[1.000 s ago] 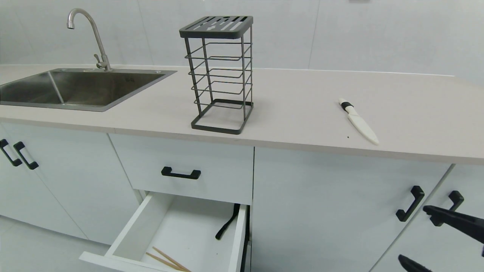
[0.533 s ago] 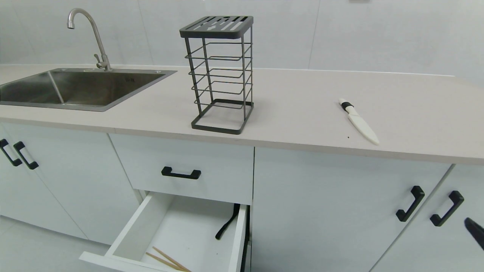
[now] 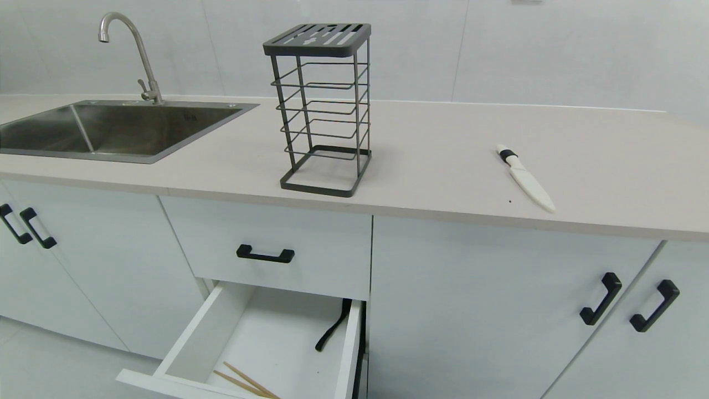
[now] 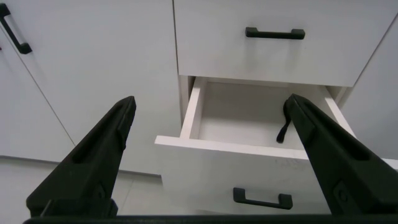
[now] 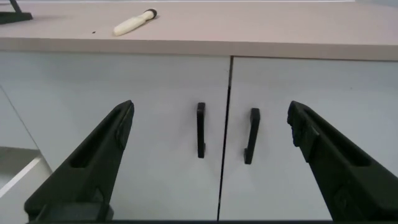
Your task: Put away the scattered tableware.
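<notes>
A white knife point(image 3: 523, 177) with a black band lies flat on the counter point(image 3: 443, 144) at the right, near the front edge; in the right wrist view the knife point(image 5: 134, 22) rests above two cabinet doors. A black wire rack point(image 3: 321, 108) stands upright mid-counter. Below it a white drawer point(image 3: 183, 332) is pulled out, holding wooden chopsticks point(image 3: 246, 382) and a black utensil point(image 3: 332, 327). My left gripper point(image 4: 210, 102) hangs open in front of that drawer point(image 4: 236, 148), well clear of it. My right gripper point(image 5: 210, 109) is open before the cabinet doors, holding nothing.
A steel sink point(image 3: 33, 149) with a faucet point(image 3: 130, 50) fills the counter's left. Black handles point(image 3: 601, 299) stick out from the doors under the knife, and a closed drawer's handle point(image 3: 265, 254) sits above the open one. Tiled wall runs behind.
My right gripper's fingers, seen at the head view's lower right a second ago, moved toward the right edge and left that picture. Knife, rack and drawer stayed put.
</notes>
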Tool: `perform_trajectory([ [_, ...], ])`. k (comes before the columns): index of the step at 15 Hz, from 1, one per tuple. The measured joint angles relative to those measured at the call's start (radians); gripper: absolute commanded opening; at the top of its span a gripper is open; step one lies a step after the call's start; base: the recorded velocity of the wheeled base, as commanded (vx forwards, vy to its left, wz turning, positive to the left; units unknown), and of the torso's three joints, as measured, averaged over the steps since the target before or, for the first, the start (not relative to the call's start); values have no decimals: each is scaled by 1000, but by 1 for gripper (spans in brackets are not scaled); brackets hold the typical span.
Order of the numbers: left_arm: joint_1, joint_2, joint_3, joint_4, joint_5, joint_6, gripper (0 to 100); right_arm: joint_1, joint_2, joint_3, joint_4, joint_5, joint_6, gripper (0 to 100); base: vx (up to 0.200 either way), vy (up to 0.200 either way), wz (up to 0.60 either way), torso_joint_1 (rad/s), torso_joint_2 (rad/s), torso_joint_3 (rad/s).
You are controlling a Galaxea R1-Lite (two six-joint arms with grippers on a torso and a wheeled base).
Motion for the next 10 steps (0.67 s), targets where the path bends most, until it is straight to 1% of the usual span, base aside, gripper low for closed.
perform_trajectory([
  [2,0,0,0,0,0,3,100,-7,-76,11,82,4,11,100,0,0,0,0,0,0],
  [5,0,0,0,0,-1,-1,100,16,-178,16,325,77,-9,100,0,0,0,0,0,0],
  [6,0,0,0,0,-1,-1,100,19,-194,15,346,66,-8,100,0,0,0,0,0,0],
  [10,0,0,0,0,-11,1,100,23,-220,14,349,62,-5,100,0,0,0,0,0,0],
])
